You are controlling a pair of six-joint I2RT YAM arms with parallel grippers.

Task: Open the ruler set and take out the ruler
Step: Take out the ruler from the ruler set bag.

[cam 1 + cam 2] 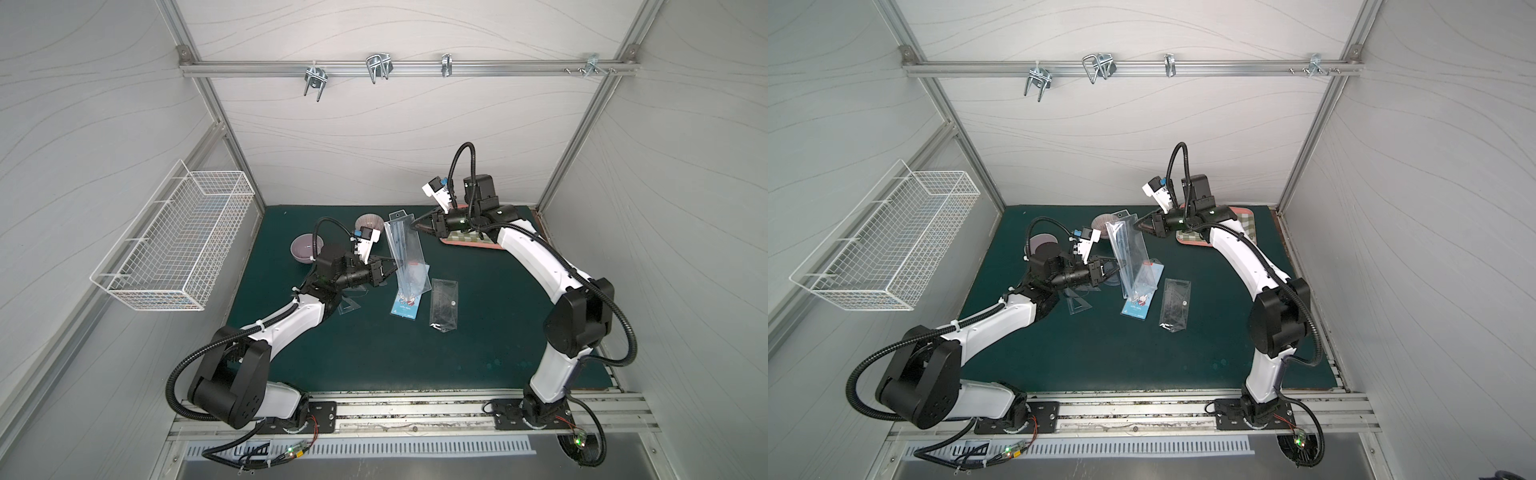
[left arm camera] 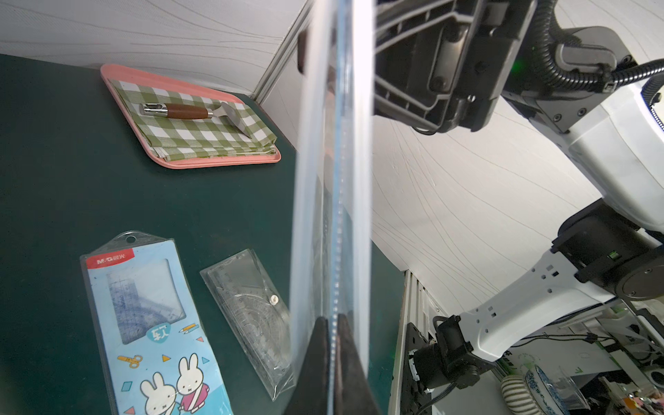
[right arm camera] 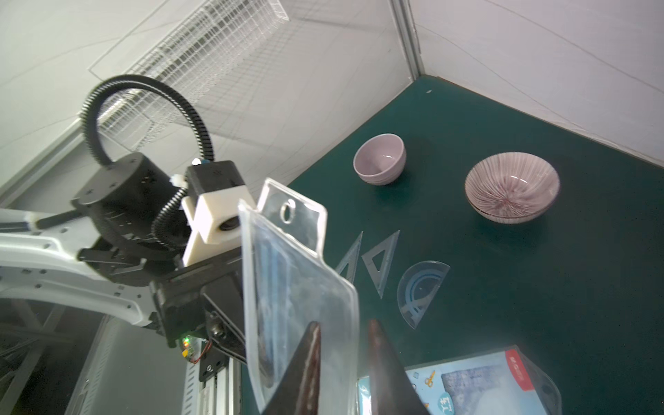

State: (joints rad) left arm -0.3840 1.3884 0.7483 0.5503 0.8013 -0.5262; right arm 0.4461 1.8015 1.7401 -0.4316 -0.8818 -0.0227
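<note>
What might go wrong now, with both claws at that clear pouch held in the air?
1. The left gripper pinches the floppy pouch at one edge only, off the mat. A tug might twist it or pull it loose.
2. The right gripper straddles the pouch's film. Closing there may clamp the film and the ruler together, so the ruler would likely stay inside.

The ruler set pouch is clear, glossy soft plastic streaked with glare. The mat is dark green and matt. The tray is smooth pink plastic under woven checked cloth. The scraper has polished metal and varnished wood. The lilac bowl and striped bowl shine, glazed.
</note>
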